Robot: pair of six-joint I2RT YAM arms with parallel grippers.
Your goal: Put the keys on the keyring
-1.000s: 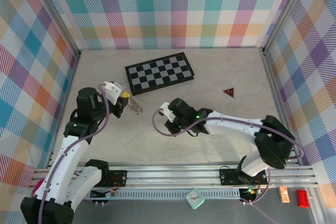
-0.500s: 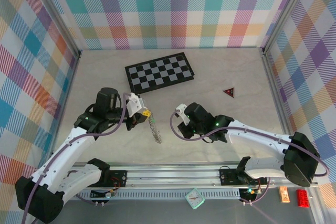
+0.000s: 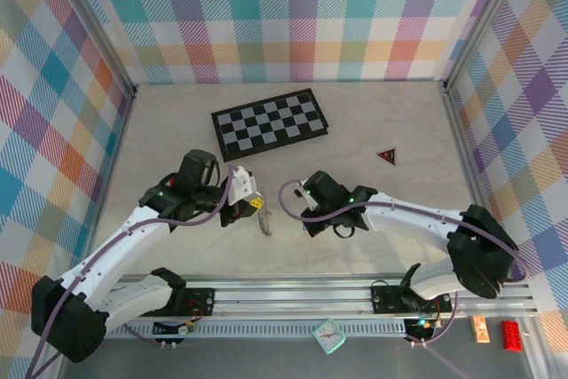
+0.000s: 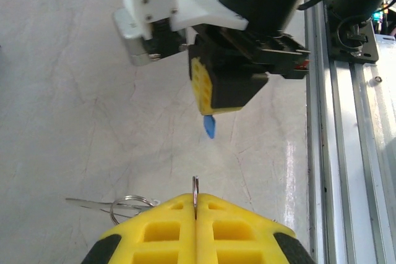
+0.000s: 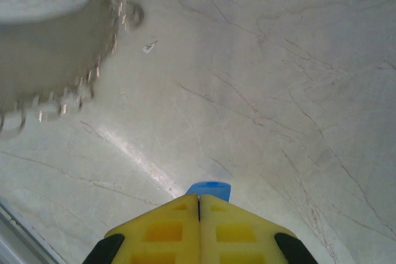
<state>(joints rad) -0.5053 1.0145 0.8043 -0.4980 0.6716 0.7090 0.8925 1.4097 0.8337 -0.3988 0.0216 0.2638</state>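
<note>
Both arms reach inward over the pale marbled surface, their wrists facing each other near its middle. The left end effector is clenched on the thin silver wire keyring. The right end effector grips a tiny blue-headed key.

The left wrist view shows the key's blue end protruding past the yellow pads, near the ring but apart from it. The right wrist view shows the ring's fringe of small silver loops, blurred.

A black-and-white chessboard and a dark red triangle lie beyond, well apart.
</note>
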